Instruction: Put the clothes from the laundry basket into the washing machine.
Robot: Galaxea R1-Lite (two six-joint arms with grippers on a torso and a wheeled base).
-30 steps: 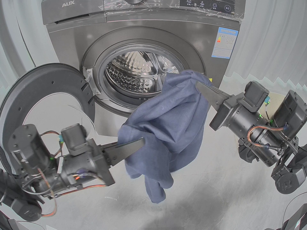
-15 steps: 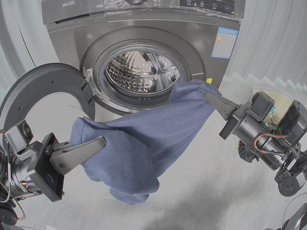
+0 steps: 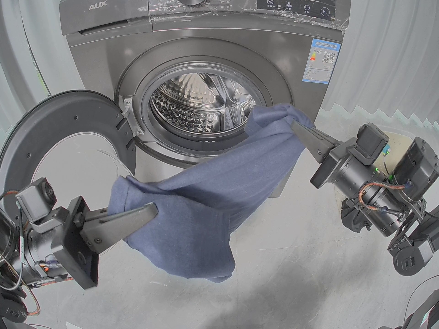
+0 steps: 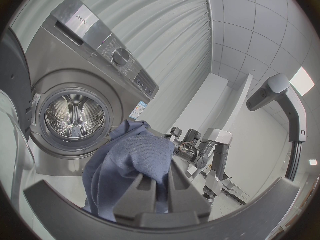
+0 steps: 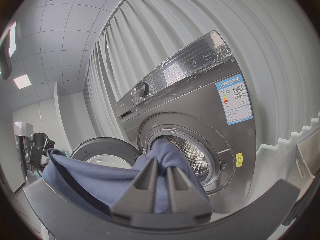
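A dark blue garment (image 3: 215, 193) hangs stretched between my two grippers in front of the grey washing machine (image 3: 114, 55). My left gripper (image 3: 153, 209) is shut on one end, low and to the left, in front of the open door (image 3: 64, 124). My right gripper (image 3: 295, 125) is shut on the other end, at the right rim of the open drum (image 3: 196, 101). The cloth sags between them, its lower edge above the floor. In the left wrist view the garment (image 4: 133, 154) bunches over the gripper (image 4: 160, 177). In the right wrist view the gripper (image 5: 162, 165) pinches the garment (image 5: 93, 180) before the drum.
The round door stands swung open to the left, close to my left arm. A pale perforated laundry basket (image 5: 308, 154) sits on the floor at the right, behind my right arm. Grey curtains (image 3: 393, 46) hang behind the machine.
My left gripper pulled its end of the garment left and up, spreading the cloth wide. The right gripper shifted right, then lifted a little toward the drum rim.
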